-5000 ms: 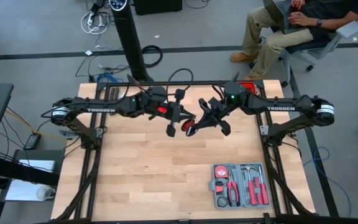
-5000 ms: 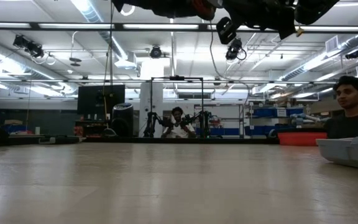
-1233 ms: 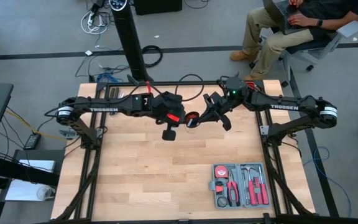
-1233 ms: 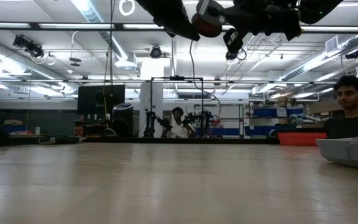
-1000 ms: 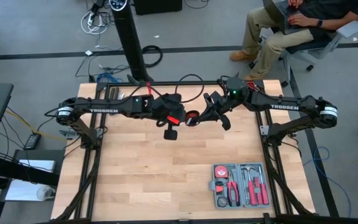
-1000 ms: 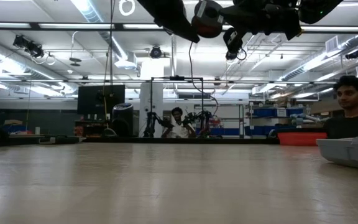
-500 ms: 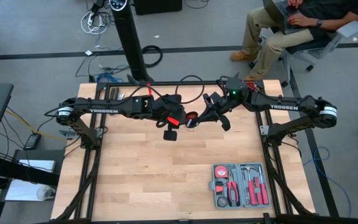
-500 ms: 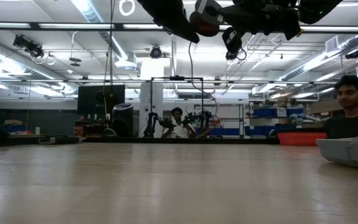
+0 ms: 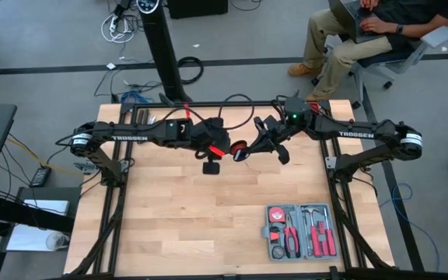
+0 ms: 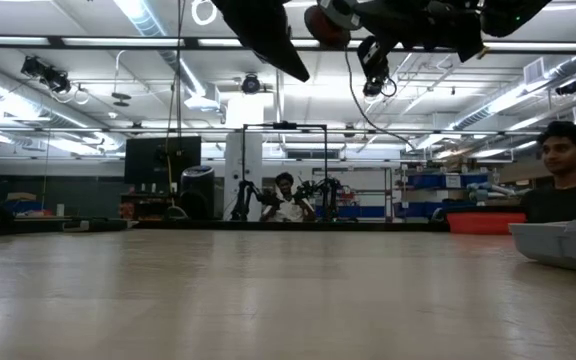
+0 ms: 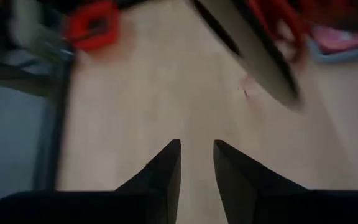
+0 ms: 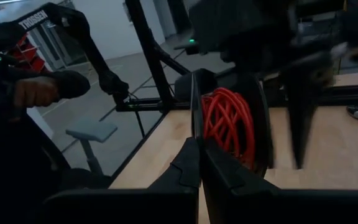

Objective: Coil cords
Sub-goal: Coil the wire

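The red cord (image 12: 229, 124) is wound into a small coil. It hangs in the air over the table's far middle (image 9: 237, 148), at the tips of my right gripper (image 12: 197, 142), which is shut and reaches in from the right (image 9: 244, 153). My left gripper (image 11: 196, 144) is open, with only bare table showing between its fingers. It slants down just left of the coil (image 9: 225, 152) and does not touch it. In the low view the coil (image 10: 326, 15) shows at the top edge, high above the table. My right gripper holds the red coil by its near edge (image 12: 207, 134), just past the shut fingertips. The fingers come nearly level from the table's right. The coil stands on edge beyond them, lifted clear of the table. The fingers hide which strands they pinch.
A grey tool case (image 9: 299, 231) with red-handled tools lies open near the table's front right. The wooden table top (image 9: 169, 218) is bare on the left and in the middle. A person sits beyond the far right corner (image 9: 356, 31), and another shows at the right of the low view (image 10: 566, 170).
In the low view my left gripper's dark fingers reach lower and look broader than a second ago. The red coil at my right gripper stays at about the same height. Both arms stay over the table's far middle.
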{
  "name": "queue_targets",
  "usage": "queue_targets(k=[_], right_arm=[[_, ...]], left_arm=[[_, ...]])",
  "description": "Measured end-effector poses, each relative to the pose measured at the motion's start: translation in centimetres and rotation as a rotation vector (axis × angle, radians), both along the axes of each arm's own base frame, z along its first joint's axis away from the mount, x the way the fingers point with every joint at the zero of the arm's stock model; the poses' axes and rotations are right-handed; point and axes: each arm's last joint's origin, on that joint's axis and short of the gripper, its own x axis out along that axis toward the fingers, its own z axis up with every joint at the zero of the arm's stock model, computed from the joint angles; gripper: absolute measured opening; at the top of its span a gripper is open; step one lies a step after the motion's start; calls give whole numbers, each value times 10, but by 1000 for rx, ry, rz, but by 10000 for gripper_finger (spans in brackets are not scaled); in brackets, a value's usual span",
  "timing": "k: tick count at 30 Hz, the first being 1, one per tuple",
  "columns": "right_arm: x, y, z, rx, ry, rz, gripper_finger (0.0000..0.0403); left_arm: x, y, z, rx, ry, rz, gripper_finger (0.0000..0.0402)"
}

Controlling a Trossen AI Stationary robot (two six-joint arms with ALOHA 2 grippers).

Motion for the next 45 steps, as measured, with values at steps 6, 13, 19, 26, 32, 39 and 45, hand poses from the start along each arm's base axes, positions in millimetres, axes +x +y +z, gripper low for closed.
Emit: queue_targets(k=[6, 13, 19, 26, 32, 39, 45], right_arm=[[-7, 3, 8, -8, -23, 7, 2], [-15, 9, 19, -50, -77, 7, 1], [-17, 13, 22, -84, -99, -18, 1], [-13, 11, 19, -119, -103, -59, 1], [-13, 12, 21, -124, -122, -56, 1], [-13, 13, 20, -120, -118, -36, 1], [-13, 13, 20, -131, -129, -38, 1]], left_arm=[[-3, -6, -4, -167, 41, -93, 98], [7, -13, -26, -234, -121, -148, 98], [13, -7, -45, -241, -333, -84, 98], [14, -7, -51, -260, -446, -83, 103], [17, -6, -56, -273, -454, -68, 104], [26, -6, -71, -299, -433, -43, 104], [26, -6, -72, -306, -428, -37, 104]])
